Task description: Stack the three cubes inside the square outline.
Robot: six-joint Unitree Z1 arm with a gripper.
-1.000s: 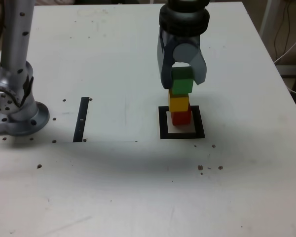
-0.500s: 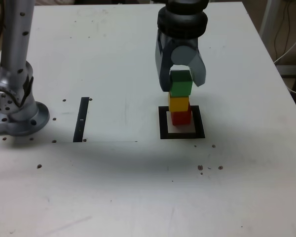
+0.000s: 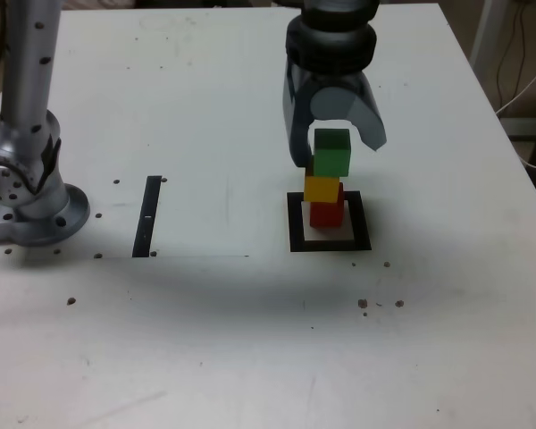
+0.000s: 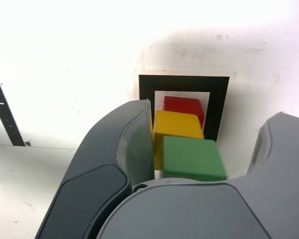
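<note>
Three cubes stand stacked inside the square outline [image 3: 295, 231]: the red cube [image 3: 327, 214] at the bottom, the yellow cube [image 3: 322, 189] on it, the green cube [image 3: 331, 152] on top. My gripper [image 3: 336, 147] hangs over the stack, open, one finger on each side of the green cube. In the wrist view the green cube [image 4: 193, 158] sits between the fingers of the gripper [image 4: 207, 132]. One finger is close beside it and a clear gap separates it from the other. The yellow cube [image 4: 177, 130], the red cube [image 4: 184, 105] and the outline [image 4: 147, 84] show beyond it.
The arm's silver base [image 3: 27, 192] stands at the exterior view's left. A thin black strip [image 3: 148, 214] lies on the white table [image 3: 205, 340] between the base and the outline. Small dark specks dot the tabletop. Cables hang past the table's edge on the exterior view's right.
The jaws have spread apart and let go of the green cube, which now rests on the yellow cube. The stack stays in place.
</note>
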